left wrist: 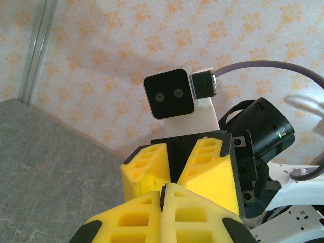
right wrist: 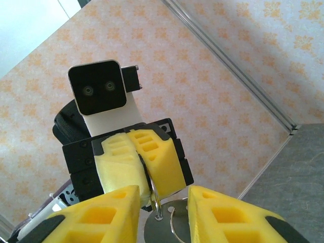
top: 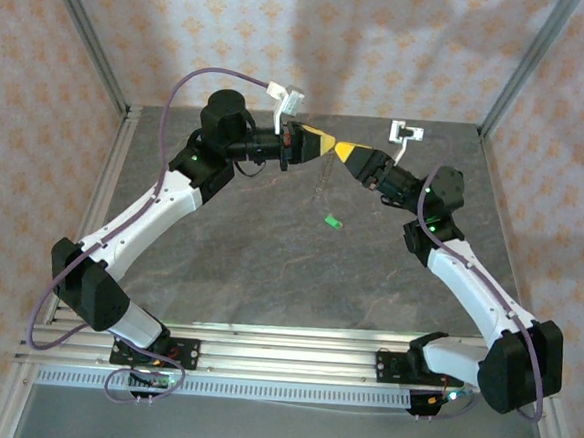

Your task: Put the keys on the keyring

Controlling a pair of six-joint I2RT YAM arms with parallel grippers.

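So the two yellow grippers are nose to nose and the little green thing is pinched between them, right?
Not quite. The left gripper and right gripper are nose to nose, but the little green thing lies on the table, apart from both. The top external view shows it.

The place is a robotics lab cell. A left arm (top: 142, 219) and a right arm (top: 468, 281) are bolted to an aluminium rail (top: 293, 344) at the edge of a grey table (top: 269, 268). Metal posts (top: 84, 34) and backdrop panels (top: 384, 45) (pale, with an orange flower print) box it in, and purple cables (top: 197, 77) loop free.
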